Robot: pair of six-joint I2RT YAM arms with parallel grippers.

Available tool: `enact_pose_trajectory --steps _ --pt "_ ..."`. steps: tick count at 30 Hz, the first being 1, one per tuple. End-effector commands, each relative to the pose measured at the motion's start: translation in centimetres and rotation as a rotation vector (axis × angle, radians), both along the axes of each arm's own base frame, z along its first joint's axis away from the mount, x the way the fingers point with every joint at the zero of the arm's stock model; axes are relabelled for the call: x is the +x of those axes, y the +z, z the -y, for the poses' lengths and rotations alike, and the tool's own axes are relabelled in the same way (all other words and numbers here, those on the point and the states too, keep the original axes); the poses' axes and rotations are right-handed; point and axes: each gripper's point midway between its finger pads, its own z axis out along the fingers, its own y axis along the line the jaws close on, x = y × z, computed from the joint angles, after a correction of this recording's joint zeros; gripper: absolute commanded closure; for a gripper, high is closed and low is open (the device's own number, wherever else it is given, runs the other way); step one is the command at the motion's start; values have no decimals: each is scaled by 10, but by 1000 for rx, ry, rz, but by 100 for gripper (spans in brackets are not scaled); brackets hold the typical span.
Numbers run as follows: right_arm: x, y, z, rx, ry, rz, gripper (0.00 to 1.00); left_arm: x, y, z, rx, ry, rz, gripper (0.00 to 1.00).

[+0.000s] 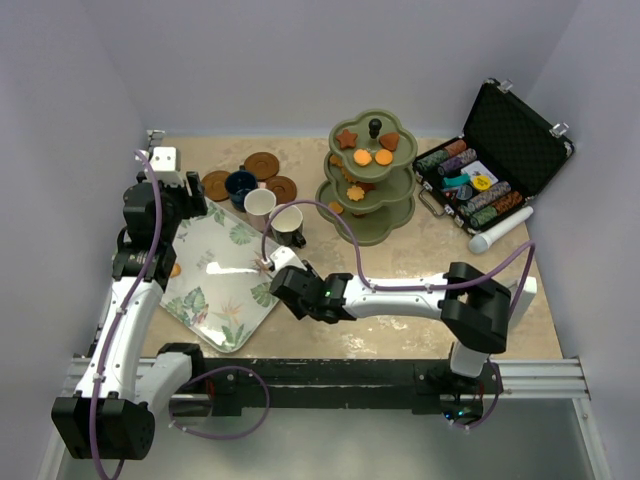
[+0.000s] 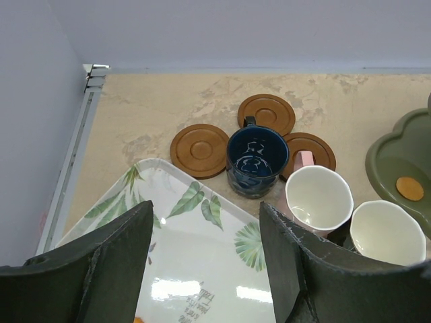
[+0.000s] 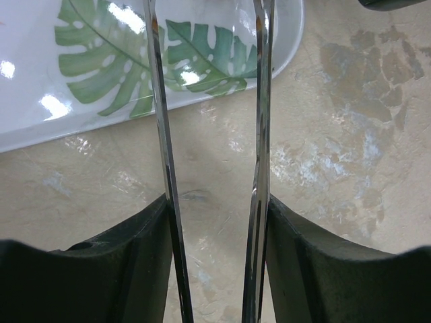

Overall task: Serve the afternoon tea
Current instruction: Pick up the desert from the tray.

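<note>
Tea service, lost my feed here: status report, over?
Left tool open, empty, above tray. Right tool holding metal tongs, at tray's edge. Three cups beside saucers, none seated; biscuits on stand. Nothing blocking.

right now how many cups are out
3, clustered beside the tray's far edge: navy cup among the saucers, pinkish-white cup to its right, cream cup nearest the stand.

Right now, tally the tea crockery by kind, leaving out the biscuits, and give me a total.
Cups: 3, navy, pinkish-white, cream
Saucers: 3, left, back, right
Tiered stand: 1
Leaf-patterned tray: 1
Total: 8
</note>
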Motion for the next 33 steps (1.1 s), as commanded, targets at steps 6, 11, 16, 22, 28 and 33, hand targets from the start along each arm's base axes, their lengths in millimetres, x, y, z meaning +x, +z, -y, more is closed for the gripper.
enact_pose_trajectory --steps 6,11,16,22,28,33 --pt "-4 -6 -10 23 11 -34 48 0 15 1 -11 -5 58 31" --pt "0 -1 -8 22 -8 -17 54 0 15 0 -11 -3 58 31" --pt "3 10 -6 31 -22 3 58 0 15 1 -11 -5 58 31" --pt "4 38 -3 67 -37 26 62 0 16 0 -11 -3 59 31" --pt "4 78 -6 127 -18 50 64 -1 16 0 -11 -2 59 31" --pt "6 110 -4 171 -13 83 64 -1 15 0 -13 -3 58 31"
